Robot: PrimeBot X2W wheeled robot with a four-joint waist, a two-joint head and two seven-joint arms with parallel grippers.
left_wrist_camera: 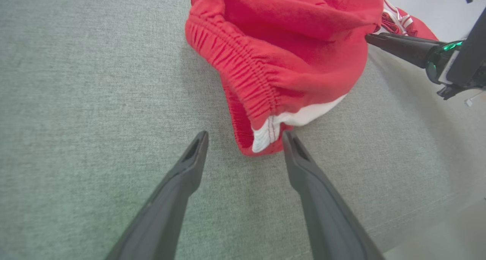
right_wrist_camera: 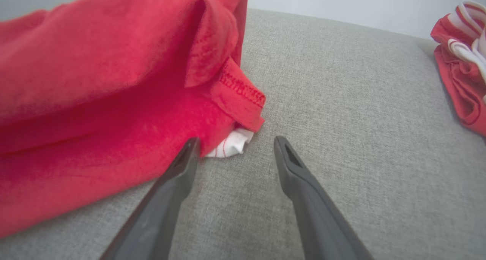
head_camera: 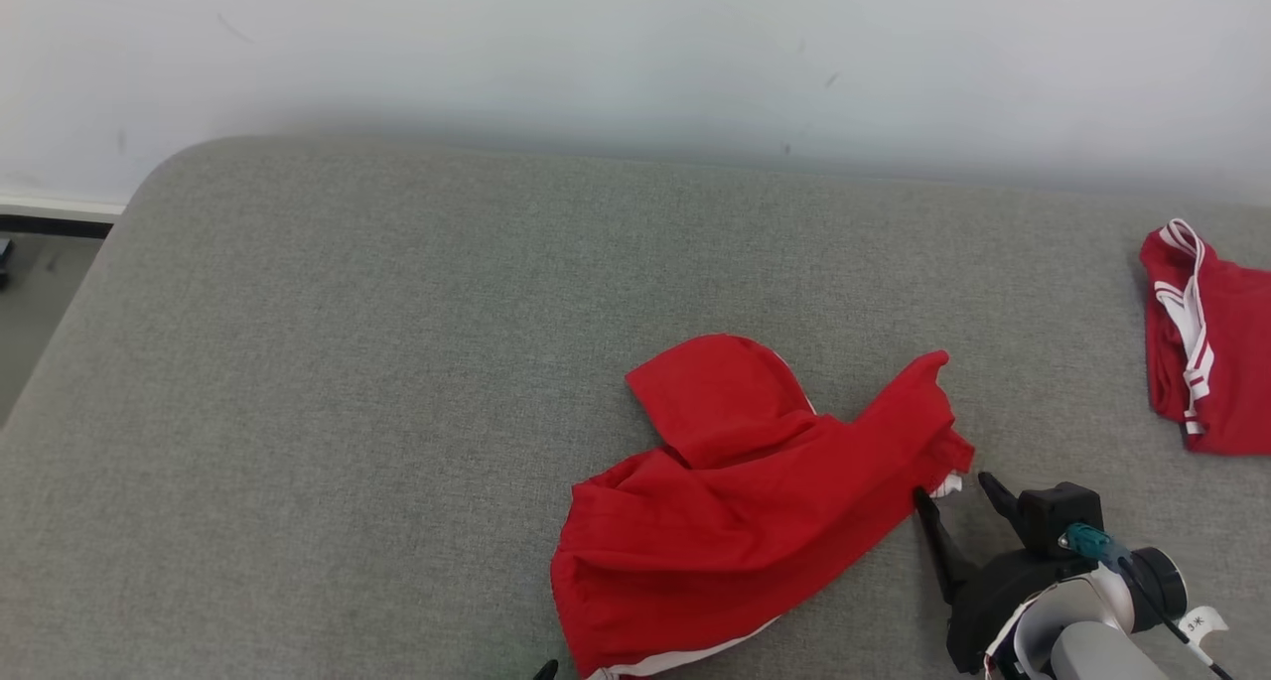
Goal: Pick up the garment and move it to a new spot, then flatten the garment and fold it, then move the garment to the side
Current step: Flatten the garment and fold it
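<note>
We see the red garment [head_camera: 735, 501] lying crumpled on the grey padded surface [head_camera: 348, 362], toward our near edge and right of the middle. One part is folded up and away from us, and another arm of cloth reaches off to the right.

The right gripper [head_camera: 951, 486] sits just beside that right-hand end. Its fingers are spread wide and grip nothing. In the right wrist view a small white scrap of the hem lies just ahead of the gap between them. The left fingertip is at the edge of the red cloth, and we cannot tell whether it touches.

The left gripper [left_wrist_camera: 245, 135] is at the garment's near corner, also fully spread and empty. The gathered elastic waistband and its white stripe lie just past the fingertips, and one tip is right against the red corner.

Bare grey fabric stretches wide to the left of the garment and beyond it, up to the pale wall [head_camera: 596, 45]. The surface rounds off at its far left corner, with floor [head_camera: 40, 293] below. A second red garment with white stripes [head_camera: 1206, 352] lies well apart at the right edge.
</note>
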